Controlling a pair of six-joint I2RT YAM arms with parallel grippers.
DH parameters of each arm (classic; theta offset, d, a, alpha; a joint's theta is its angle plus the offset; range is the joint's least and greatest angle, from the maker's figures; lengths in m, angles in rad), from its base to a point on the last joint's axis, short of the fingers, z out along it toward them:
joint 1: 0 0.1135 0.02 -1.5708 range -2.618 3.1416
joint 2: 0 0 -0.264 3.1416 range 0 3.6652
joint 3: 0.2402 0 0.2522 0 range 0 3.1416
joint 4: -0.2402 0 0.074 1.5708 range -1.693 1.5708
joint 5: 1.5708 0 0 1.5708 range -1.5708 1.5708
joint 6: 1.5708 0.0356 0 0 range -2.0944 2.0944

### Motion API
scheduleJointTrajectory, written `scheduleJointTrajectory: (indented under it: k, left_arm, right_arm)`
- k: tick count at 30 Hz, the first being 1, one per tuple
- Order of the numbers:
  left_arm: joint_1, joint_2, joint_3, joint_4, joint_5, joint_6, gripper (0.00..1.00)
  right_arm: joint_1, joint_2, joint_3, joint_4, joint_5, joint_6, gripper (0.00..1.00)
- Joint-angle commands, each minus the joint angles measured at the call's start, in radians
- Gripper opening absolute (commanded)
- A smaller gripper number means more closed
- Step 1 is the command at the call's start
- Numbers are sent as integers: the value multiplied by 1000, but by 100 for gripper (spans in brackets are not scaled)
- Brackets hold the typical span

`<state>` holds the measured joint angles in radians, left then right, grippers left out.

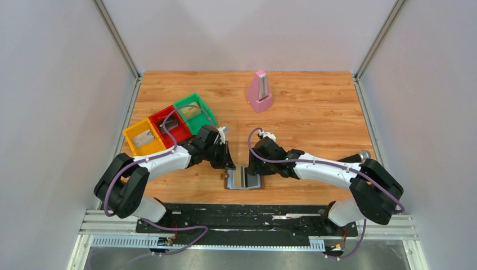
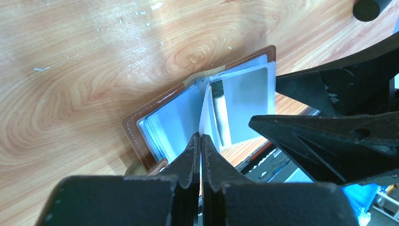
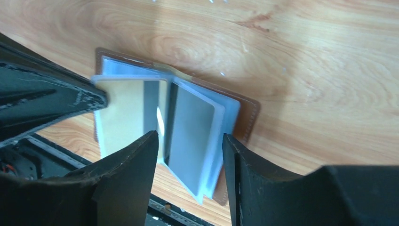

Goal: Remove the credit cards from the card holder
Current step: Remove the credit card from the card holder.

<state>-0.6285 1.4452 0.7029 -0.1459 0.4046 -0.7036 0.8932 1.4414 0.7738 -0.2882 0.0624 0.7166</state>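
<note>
Brown-rimmed, grey-blue bifold card holder (image 1: pixel 243 181) is laid open on the wood-grain table (image 1: pixel 315 112), at its near edge between the two arms.

One thin clear page of the card holder is clamped between the closed fingers of the left gripper (image 2: pixel 201 139) and is lifted off the pages lying flat. The right gripper (image 3: pixel 190 139) is set with its fingers apart on either side of the right-hand page, in which a grey-silver credit card (image 3: pixel 193 117) is sleeved; whether the pads touch it cannot be told. A gold-tan credit card (image 3: pixel 124 110) is seen in a page just left of it. Red, yellow and green plastic trays (image 1: pixel 160 114) at the far left and a pink pyramid-shaped metronome (image 1: pixel 260 93) at the far side are placed well apart from the holder.
</note>
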Motion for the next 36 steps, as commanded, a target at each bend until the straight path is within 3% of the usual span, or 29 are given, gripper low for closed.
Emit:
scheduleJointTrajectory:
  k: [1,6,10,18,26,36]
  left_arm:
    - [-2,7,55,-51,-64,80,1]
    - [-2,-1,77,-89,-76,94,24]
    - [-3,-10,96,-98,-46,89,29]
    - [-3,-38,133,-148,-54,92,31]
    - [-3,-96,148,-181,-58,78,30]
    - [-18,9,2,172,121,-42,25]
  right_arm:
    - [-10,-56,-28,-40,65,2,53]
    - [-26,-78,-56,-43,62,3,48]
    - [-26,-104,-39,-58,50,-3,45]
    - [-27,-168,25,-67,-9,-31,39]
    - [-28,-89,14,58,-140,-39,35]
    - [-71,-3,-53,152,-176,-28,29]
